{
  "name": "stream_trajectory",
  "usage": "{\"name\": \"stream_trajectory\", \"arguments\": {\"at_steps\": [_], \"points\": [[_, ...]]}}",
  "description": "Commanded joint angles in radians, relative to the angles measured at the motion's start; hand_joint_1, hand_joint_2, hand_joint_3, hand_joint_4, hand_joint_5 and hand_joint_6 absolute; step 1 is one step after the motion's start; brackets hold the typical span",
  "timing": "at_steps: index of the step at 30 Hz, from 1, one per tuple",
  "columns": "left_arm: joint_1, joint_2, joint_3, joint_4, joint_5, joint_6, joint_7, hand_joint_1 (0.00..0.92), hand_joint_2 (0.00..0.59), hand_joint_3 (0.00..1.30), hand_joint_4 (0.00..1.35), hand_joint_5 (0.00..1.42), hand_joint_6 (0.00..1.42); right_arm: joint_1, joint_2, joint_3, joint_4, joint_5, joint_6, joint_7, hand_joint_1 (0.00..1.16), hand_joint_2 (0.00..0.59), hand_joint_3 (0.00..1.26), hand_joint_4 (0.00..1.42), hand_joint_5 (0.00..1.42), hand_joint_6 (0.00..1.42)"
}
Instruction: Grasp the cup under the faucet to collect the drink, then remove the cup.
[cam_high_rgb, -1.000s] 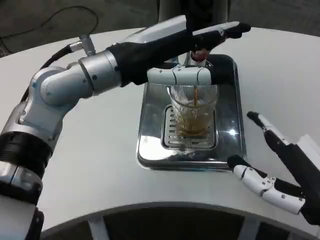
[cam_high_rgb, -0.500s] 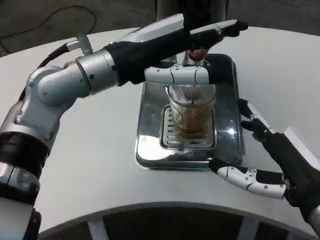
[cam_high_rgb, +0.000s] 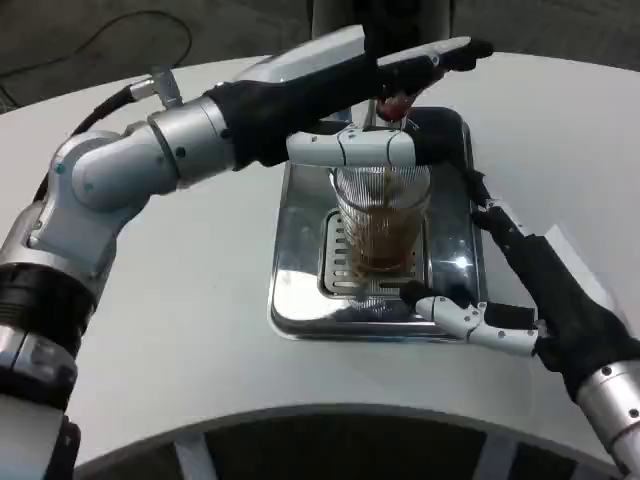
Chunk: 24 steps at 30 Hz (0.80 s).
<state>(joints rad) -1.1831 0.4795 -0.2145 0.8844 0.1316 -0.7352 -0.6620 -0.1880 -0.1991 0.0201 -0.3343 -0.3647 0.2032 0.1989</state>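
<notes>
- Standing on the slotted drain grate (cam_high_rgb: 345, 262) of a shiny steel drip tray (cam_high_rgb: 298, 290), a ribbed clear glass cup (cam_high_rgb: 382, 218) sits under the faucet (cam_high_rgb: 392, 108), partly filled with brown drink.
- A thin brown stream (cam_high_rgb: 386, 185) runs from the faucet down into the cup.
- The left hand (cam_high_rgb: 385, 105) reaches across from the picture's left at the faucet, one white finger lying level across the cup's rim, other fingers stretched over the top of the tap; whether it presses anything cannot be told.
- The right hand (cam_high_rgb: 500, 285) is beside the cup on its right, fingers spread wide and holding nothing: one finger lies over the tray's front edge near the cup's base, another points up along the tray's right side.
- The tray rests on the round white desk (cam_high_rgb: 190, 300).
- A black cable (cam_high_rgb: 110, 30) curls on the dark floor beyond the desk.
</notes>
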Motion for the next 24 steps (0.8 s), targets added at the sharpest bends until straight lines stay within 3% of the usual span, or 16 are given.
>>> {"name": "stream_trajectory", "arguments": {"at_steps": [1, 11, 24], "points": [[0.042, 0.018, -0.012, 0.013, 0.036, 0.026, -0.02, 0.0, 0.135, 0.06, 0.0, 0.04, 0.03, -0.062, 0.005, 0.011, 0.077, 0.015, -0.033, -0.041, 0.75, 0.226, 0.0, 0.0, 0.05, 0.0], [0.04, 0.029, -0.004, 0.007, 0.029, 0.028, -0.025, 0.0, 0.138, 0.07, 0.0, 0.05, 0.03, -0.179, -0.002, 0.023, 0.228, 0.051, -0.084, -0.073, 0.76, 0.223, 0.0, 0.0, 0.05, 0.0], [0.034, 0.035, -0.003, 0.018, 0.028, 0.027, -0.029, 0.0, 0.138, 0.07, 0.0, 0.05, 0.03, -0.257, 0.001, 0.039, 0.372, 0.087, -0.168, -0.09, 0.75, 0.218, 0.0, 0.0, 0.05, 0.0]]}}
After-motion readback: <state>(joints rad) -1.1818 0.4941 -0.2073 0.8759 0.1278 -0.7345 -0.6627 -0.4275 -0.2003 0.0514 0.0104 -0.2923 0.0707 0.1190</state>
